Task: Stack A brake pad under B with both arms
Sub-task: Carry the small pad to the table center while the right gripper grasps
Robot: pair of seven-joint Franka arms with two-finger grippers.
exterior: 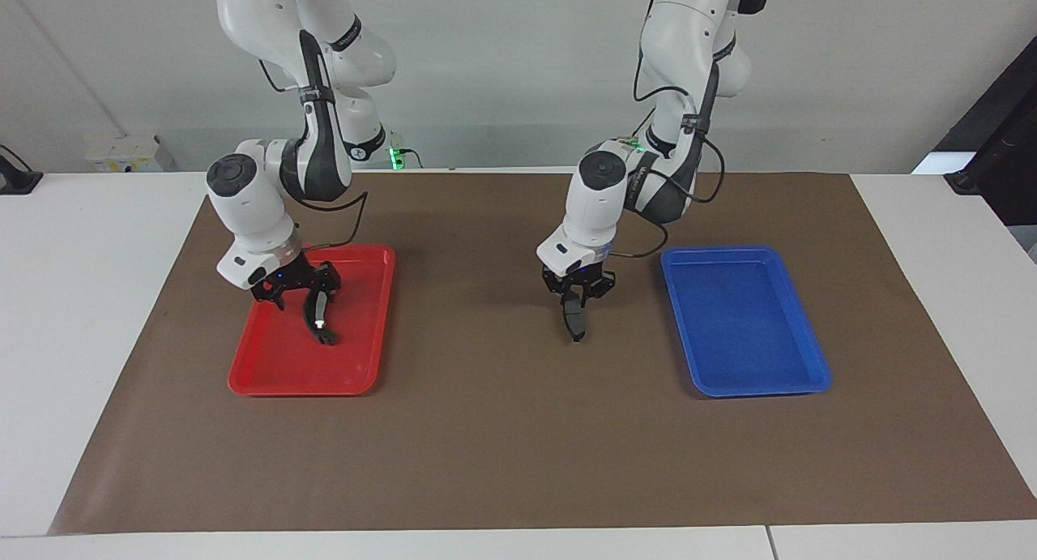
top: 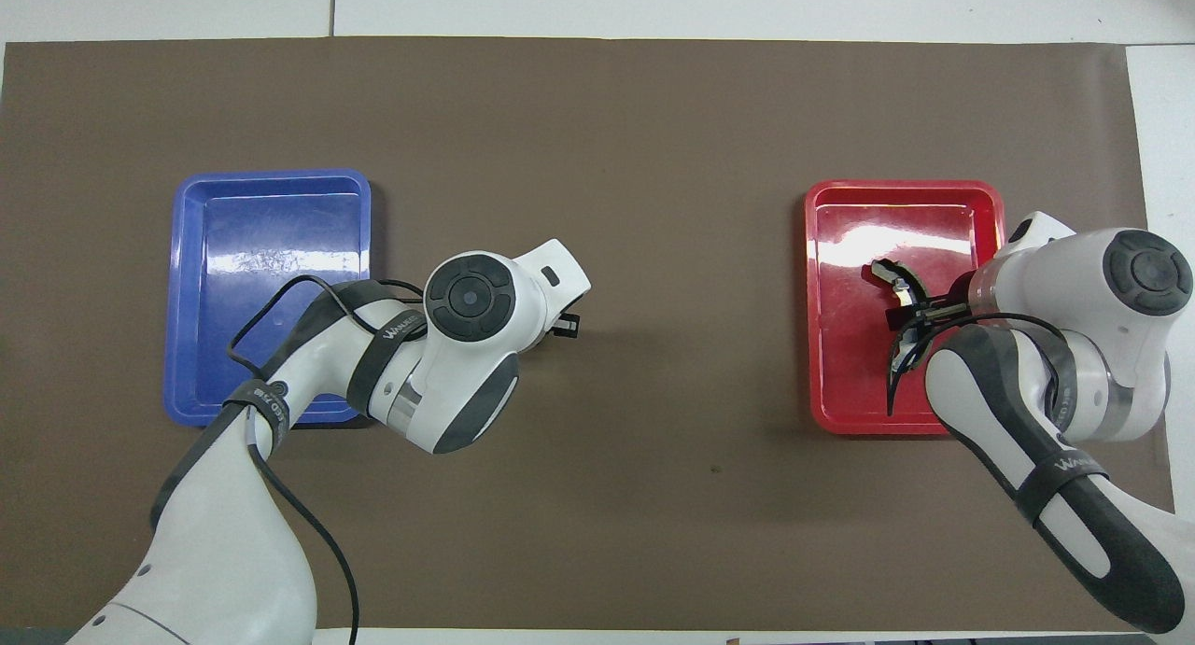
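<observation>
Shoe [exterior: 317, 313] in tray [exterior: 275, 378]; pad [exterior: 574, 319] over mat [exterior: 502, 430].
</observation>
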